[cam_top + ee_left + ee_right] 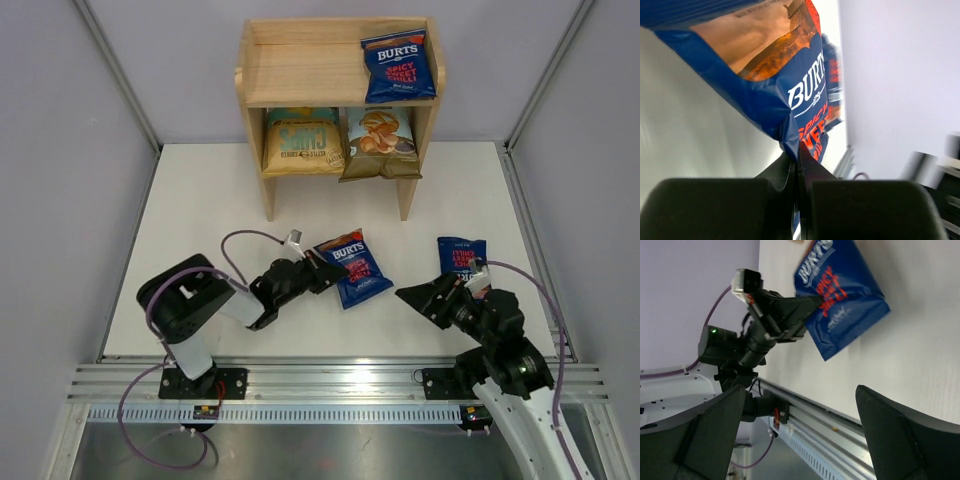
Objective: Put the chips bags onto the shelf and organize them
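The wooden shelf [300, 70] stands at the back of the table. One dark-blue Burts bag [398, 65] lies on its top tier. On the lower tier sit a yellow bag [303, 140] and a brown-and-pale-blue bag [380, 143]. A second Burts bag [355, 270] [805, 95] [840, 295] hangs above mid-table, with my left gripper [333, 268] [799, 150] shut on its left edge. A third Burts bag [461, 254] lies at the right, just beyond my right gripper [432, 290] [800, 390], which stands open and holds nothing.
The white table top [200, 220] is bounded by grey walls and a metal rail [340, 380] along the near edge. Purple cables loop off both arms. The left half of the shelf's top tier is bare wood.
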